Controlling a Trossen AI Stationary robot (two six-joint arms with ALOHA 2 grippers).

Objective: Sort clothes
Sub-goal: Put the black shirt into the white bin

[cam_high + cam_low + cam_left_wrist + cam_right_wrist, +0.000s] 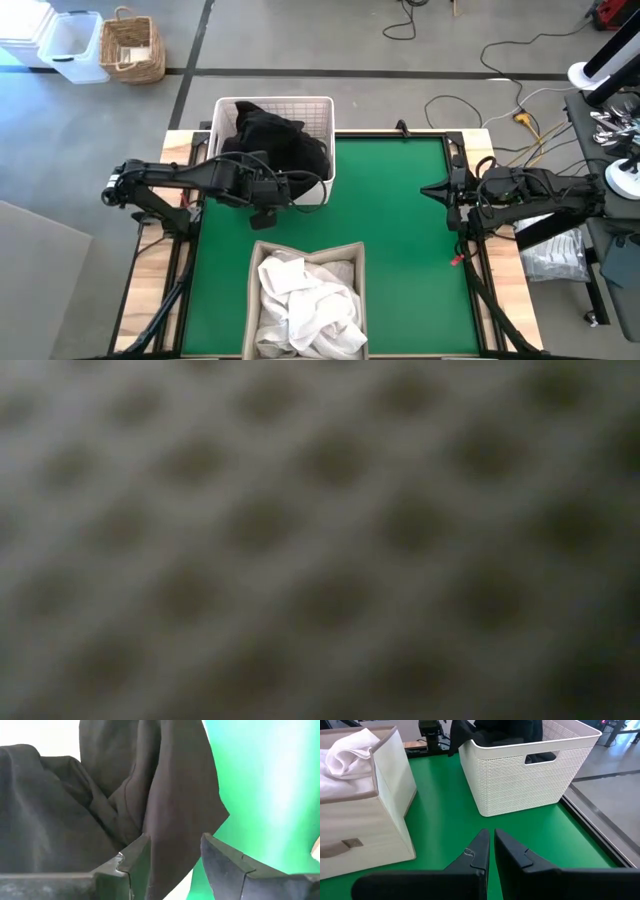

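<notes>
From the high view: white basket (322, 108) at the far edge of the green mat (400, 230) on the counter (176, 146), heaped with dark clothes (270, 135) spilling over its near rim; left gripper (283, 187) just at that near rim, against the hanging dark fabric. Nearer than the basket, a beige fabric bin (352, 258) holding white clothes (305, 300). Well to the right of the basket, at the mat's right edge, right gripper (432, 189) parked, pointing toward the mat. Beyond the counter, left of the basket, a wicker basket (133, 46) and a white tub (72, 44) on the floor. Low view: only a blurred perforated pattern filling the frame, nothing else readable. Left wrist view: dark clothes (125, 795) draped close ahead, a fold of the fabric hanging down between the two fingers (135, 865), which stand partly apart; cannot tell whether clamped on the cloth. Right wrist view: right gripper (491, 842) with fingers slightly apart and empty, low over the mat; white basket (520, 770) ahead with dark clothes (495, 732) inside, beige bin (375, 815) beside the basket with white clothes (347, 752) on top.
</notes>
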